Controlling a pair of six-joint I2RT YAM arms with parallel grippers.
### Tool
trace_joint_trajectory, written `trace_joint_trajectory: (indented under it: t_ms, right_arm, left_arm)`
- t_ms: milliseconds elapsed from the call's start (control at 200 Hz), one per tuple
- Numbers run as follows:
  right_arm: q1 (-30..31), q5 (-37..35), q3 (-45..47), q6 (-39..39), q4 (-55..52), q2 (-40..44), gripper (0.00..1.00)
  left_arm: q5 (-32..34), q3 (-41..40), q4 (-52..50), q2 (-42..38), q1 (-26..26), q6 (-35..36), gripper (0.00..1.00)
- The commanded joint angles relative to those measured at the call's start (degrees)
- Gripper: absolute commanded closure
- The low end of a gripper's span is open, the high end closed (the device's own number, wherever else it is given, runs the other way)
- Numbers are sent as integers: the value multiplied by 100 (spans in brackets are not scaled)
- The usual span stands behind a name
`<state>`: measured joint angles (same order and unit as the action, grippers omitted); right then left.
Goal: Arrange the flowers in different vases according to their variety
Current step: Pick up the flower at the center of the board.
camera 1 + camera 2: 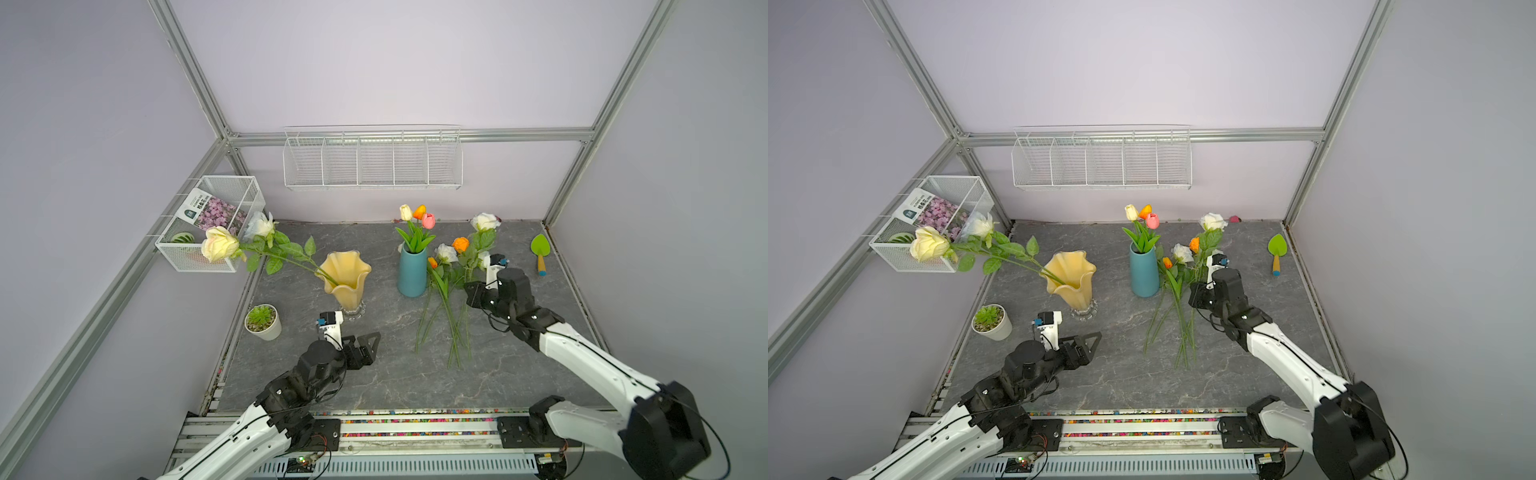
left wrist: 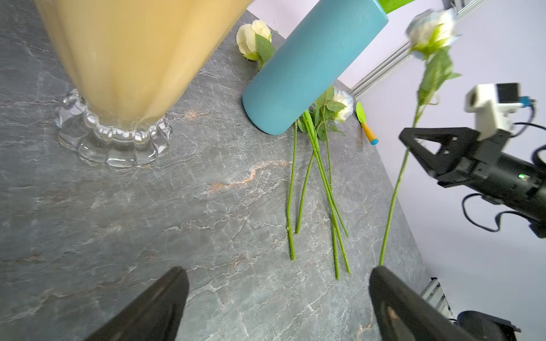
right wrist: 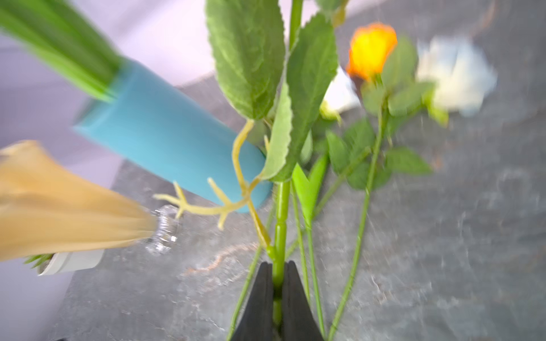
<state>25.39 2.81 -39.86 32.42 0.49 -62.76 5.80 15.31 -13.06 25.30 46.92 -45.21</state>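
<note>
Flowers unclear: loose heap point(image 1: 447, 253) lies beside the teal vase point(image 1: 412, 274); heads overlap, so we cannot count them.
Desk point(image 1: 395, 386): grey veined stone; lilac walls.
Counts: two vases; two roses point(image 1: 219, 244) in the amber vase point(image 1: 347, 276), three tulips point(image 1: 419, 212) in teal.
Right jaws: clamped on a white rose point(image 2: 432, 28) stem.
Left jaws: wide apart, empty.

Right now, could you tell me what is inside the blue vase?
Three tulips, cream, orange and pink, stand in the blue vase; its wall hides their lower stems.

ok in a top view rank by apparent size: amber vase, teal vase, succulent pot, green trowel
amber vase
teal vase
succulent pot
green trowel
The middle two look close, so that pair is unsure.
</note>
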Motion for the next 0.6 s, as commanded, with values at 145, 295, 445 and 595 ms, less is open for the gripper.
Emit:
trace_joint_trajectory:
  t_ms: [145, 295, 445, 595]
  right_arm:
    - [1035, -275, -407, -1048, 848, 902, 100]
    - [1654, -100, -1145, -1168, 1410, 498, 100]
    - [2233, 6, -2163, -1344, 2208, -449, 100]
    - [2567, 295, -3424, -1595, 2820, -1749, 100]
  left_arm:
    - [124, -115, -74, -190, 21, -59, 0]
    - [149, -147, -158, -304, 22, -58, 0]
    - [191, -174, -305, -496, 26, -75, 0]
    - [201, -152, -484, -696, 27, -89, 1]
